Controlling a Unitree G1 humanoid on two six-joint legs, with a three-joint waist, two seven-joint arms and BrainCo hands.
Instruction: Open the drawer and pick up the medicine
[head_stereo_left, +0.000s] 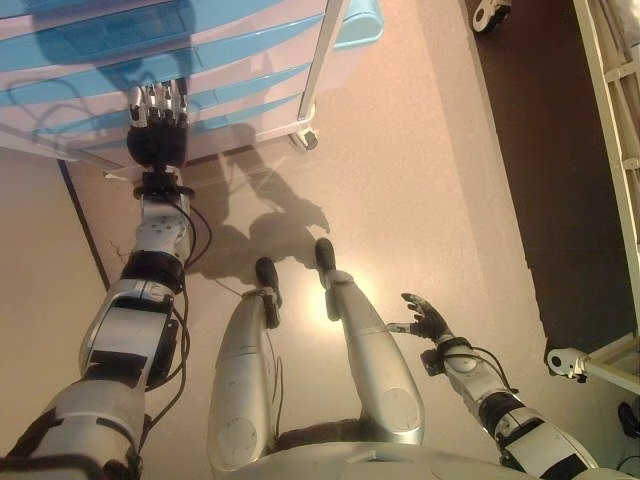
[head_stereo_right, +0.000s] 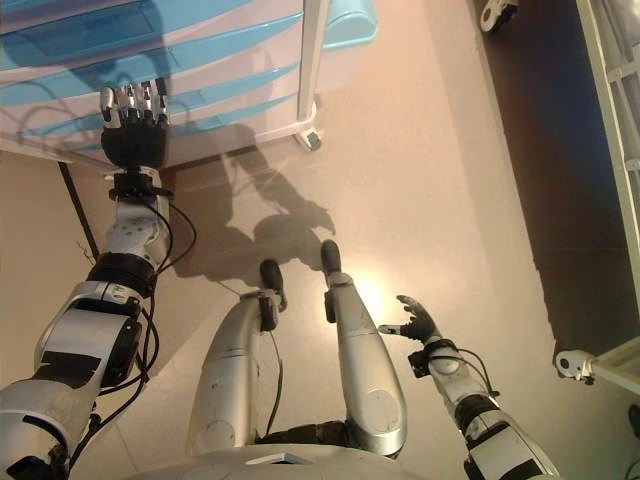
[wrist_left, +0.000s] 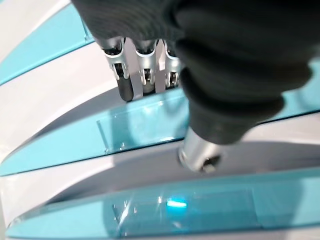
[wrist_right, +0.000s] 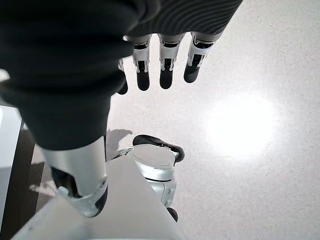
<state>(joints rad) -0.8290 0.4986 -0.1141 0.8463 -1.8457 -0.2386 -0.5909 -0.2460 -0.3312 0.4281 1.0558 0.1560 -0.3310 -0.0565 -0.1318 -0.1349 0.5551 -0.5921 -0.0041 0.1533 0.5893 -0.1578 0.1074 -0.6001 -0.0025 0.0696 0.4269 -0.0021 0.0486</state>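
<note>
A white drawer cabinet (head_stereo_left: 262, 118) with several white drawers with pale blue front strips (head_stereo_left: 250, 62) stands on the floor at the far left. All the drawers look shut. My left hand (head_stereo_left: 157, 125) is stretched out to the cabinet with straight fingers, its fingertips (wrist_left: 126, 90) at the upper edge of a blue front strip (wrist_left: 145, 127). It holds nothing. My right hand (head_stereo_left: 428, 320) hangs low at the right, open and empty, fingers (wrist_right: 165, 70) spread over bare floor. No medicine shows in any view.
The cabinet stands on small casters (head_stereo_left: 307, 139). A white metal frame (head_stereo_left: 612, 110) runs along the right edge, with a wheeled foot (head_stereo_left: 568, 362) at the lower right. A dark floor strip (head_stereo_left: 540, 150) lies beside it. Another caster (head_stereo_left: 490, 12) is at the top.
</note>
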